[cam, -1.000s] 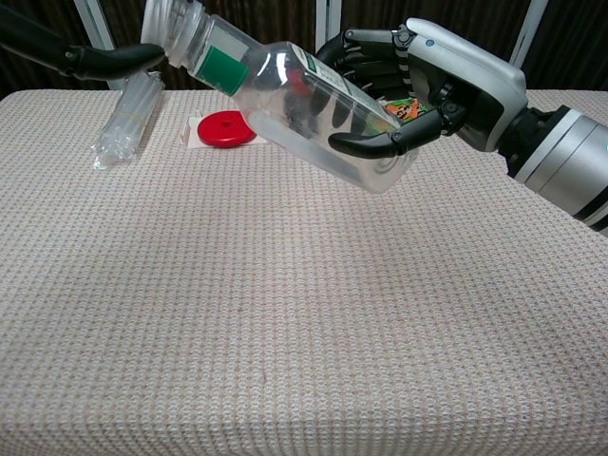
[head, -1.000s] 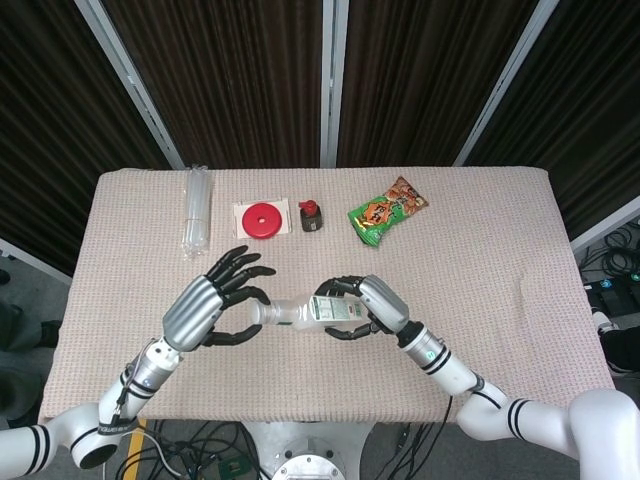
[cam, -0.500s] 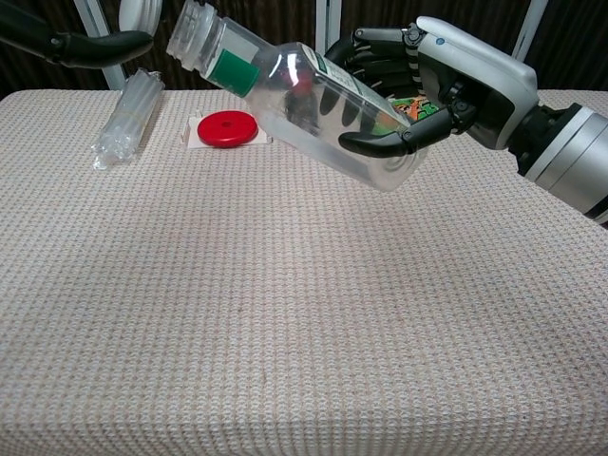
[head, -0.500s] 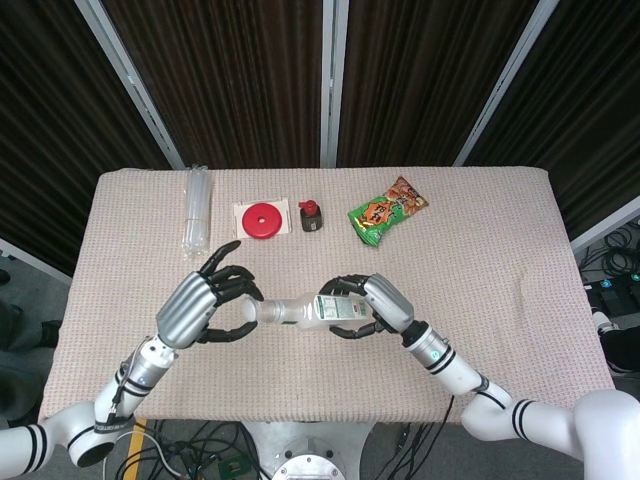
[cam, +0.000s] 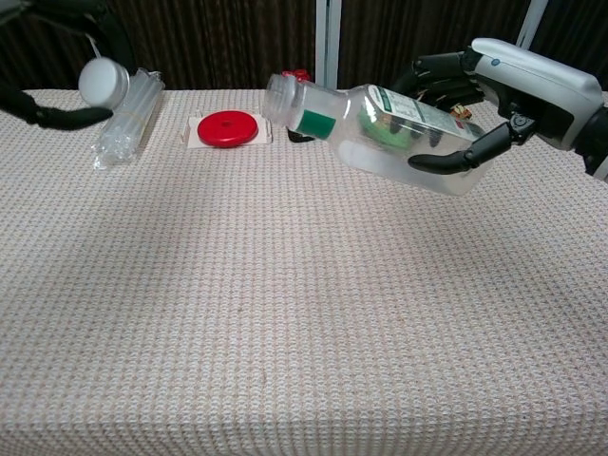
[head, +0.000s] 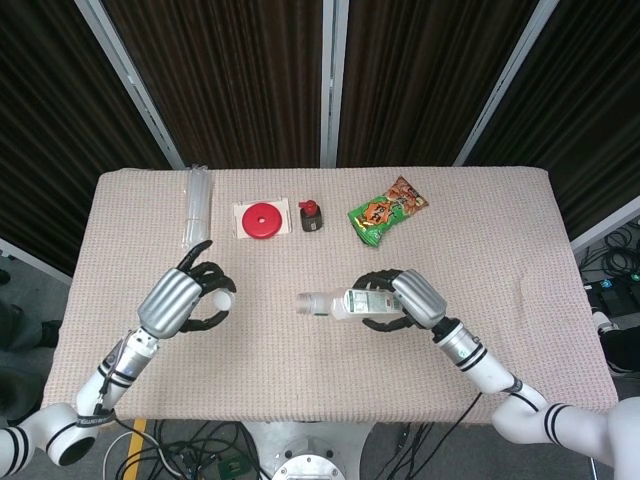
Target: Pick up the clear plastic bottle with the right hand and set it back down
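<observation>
My right hand [head: 405,298] [cam: 503,90] grips the clear plastic bottle [head: 345,304] [cam: 380,133] around its body, lifted above the table. The bottle lies almost level, its open neck pointing left, its green-and-white label facing up. My left hand [head: 180,300] hovers over the table's left side and holds the bottle's white cap [head: 224,298] [cam: 103,83] between its fingers. In the chest view only the fingers of the left hand [cam: 57,116] show at the upper left corner.
Along the far side of the beige table [head: 520,240] lie a clear bundle of tubes [head: 196,208] [cam: 128,119], a red disc on a white card [head: 264,219] [cam: 223,128], a small black item with a red top [head: 310,215] and a green snack bag [head: 386,210].
The hands have drawn apart: my left hand moved left with the cap, off the bottle's neck. My right hand carried the bottle rightward and levelled it.
</observation>
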Controlling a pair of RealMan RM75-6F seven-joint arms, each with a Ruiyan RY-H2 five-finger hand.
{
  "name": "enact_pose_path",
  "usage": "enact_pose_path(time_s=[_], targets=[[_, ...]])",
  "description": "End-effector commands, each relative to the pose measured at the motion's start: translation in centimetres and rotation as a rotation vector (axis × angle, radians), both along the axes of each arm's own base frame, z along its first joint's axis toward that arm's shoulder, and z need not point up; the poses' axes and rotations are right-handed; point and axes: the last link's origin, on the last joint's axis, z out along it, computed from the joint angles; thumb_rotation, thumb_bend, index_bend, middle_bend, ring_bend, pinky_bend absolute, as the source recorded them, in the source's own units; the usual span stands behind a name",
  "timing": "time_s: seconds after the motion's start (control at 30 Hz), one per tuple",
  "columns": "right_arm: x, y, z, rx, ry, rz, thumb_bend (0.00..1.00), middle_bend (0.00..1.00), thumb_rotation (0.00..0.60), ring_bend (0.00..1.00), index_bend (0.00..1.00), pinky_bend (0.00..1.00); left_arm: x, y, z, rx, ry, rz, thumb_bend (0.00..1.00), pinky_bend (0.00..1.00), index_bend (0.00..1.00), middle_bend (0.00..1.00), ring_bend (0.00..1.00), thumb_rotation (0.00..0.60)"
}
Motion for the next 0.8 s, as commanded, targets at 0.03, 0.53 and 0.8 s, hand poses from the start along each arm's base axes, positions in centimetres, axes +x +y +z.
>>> enact_pose_path(time_s=[0.03, 0.53, 0.8], targets=[[-1.7, 0.1, 0.9, -0.023, 0.104, -0.034, 0.42, 0.55, 0.6, 0.43, 0.63, 0.55, -2.3, 0.1, -2.2, -0.065, 0.203, 0.066, 0.32, 0.06, 0.46, 0.51, 0.33, 0.6], [-3.8, 0.1, -1.3, -0.095, 0.383, -0.062, 0.42, 0.49, 0.6, 0.39, 0.55, 0.49, -2.6, 0.7, -6.0, -0.14, 0.329, 0.138, 0.21, 0.05, 0.16, 0.21, 0.14, 0.6], [-4.1, 0.9, -2.5, -0.088, 0.463, -0.078, 0.22, 0.07, 0.6, 0.0, 0.0, 0.0, -5.0, 0.3, -1.6, 0.036, 0.18, 0.24, 0.05, 0.04, 0.12, 0.16, 0.1, 0.6]])
